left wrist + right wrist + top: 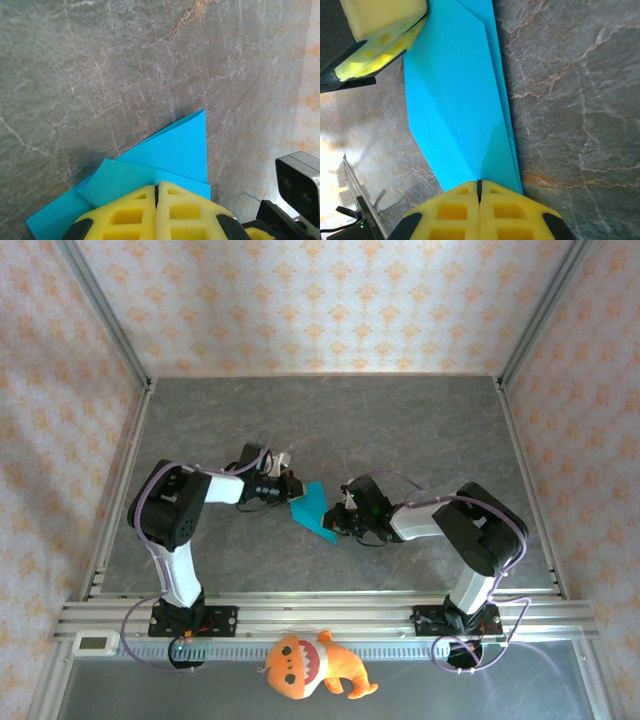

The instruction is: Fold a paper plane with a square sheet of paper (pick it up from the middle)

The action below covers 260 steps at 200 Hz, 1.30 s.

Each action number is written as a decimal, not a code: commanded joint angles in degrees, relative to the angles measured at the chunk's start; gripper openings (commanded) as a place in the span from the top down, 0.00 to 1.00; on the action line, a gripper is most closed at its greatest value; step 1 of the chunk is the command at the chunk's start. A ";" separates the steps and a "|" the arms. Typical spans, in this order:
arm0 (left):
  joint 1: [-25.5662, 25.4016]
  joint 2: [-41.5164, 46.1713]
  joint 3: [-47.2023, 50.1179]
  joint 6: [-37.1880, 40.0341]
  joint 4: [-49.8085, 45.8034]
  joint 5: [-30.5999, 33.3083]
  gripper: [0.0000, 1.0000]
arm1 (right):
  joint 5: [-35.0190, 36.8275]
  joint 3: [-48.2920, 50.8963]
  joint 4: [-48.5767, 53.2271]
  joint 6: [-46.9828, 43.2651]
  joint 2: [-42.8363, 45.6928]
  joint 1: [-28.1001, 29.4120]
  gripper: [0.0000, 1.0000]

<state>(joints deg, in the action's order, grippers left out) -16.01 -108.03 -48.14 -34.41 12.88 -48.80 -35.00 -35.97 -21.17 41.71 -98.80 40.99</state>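
Grey table (330,420), mid-fold | left gripper (157,186) and right gripper (480,183), each with its pads closed together, tips bearing on the square sheet of paper (313,508) (partly folded, lying flat between them at centre-table) | you should pin with one tip and run the other slowly along the crease

One toy (312,666), seemingly one paper (313,510)

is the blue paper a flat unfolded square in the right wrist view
No, the blue paper shows overlapping folded layers with angled creased edges.
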 commanded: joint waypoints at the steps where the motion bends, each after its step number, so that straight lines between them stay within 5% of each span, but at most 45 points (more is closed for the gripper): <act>1: 4.58 -3.14 -0.54 2.86 -2.84 10.82 1.00 | 4.60 4.24 13.35 -1.63 -3.34 0.07 1.00; 98: 7.67 -3.82 -6.33 5.66 -9.37 12.88 1.00 | 4.38 4.76 13.43 -1.99 -3.33 0.06 1.00; 190: 7.49 7.53 -5.30 5.23 -11.88 12.93 1.00 | 4.29 4.24 14.55 -2.52 -2.18 0.06 1.00; 260: -4.84 12.47 3.20 -2.30 0.12 8.70 0.99 | 3.99 3.71 13.88 -1.67 -1.50 0.09 1.00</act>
<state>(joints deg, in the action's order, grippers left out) -16.62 -95.04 -47.97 -33.01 7.33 -38.61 -34.92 -35.57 -21.39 41.06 -98.41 40.99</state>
